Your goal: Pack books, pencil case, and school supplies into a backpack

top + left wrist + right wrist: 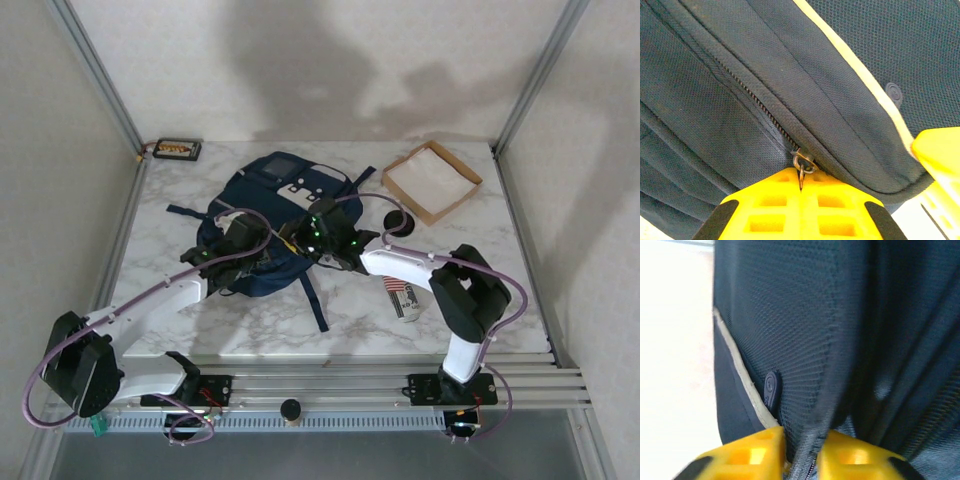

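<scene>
backpack (275,195) lying flat, long axis far-to-near, straps (318,305) trailing near

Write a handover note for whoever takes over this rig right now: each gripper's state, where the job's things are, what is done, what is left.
Left gripper: shut on the zipper pull of the backpack.
Right gripper: shut on a fold of the backpack's fabric.
Things: the backpack lies mid-table. A white flag-printed item lies outside it by the right arm, and the cardboard tray sits far right.
Done: both grips set.
Left: the zip's visible stretch looks closed, so open it, then pack. Contents cannot be told.
</scene>
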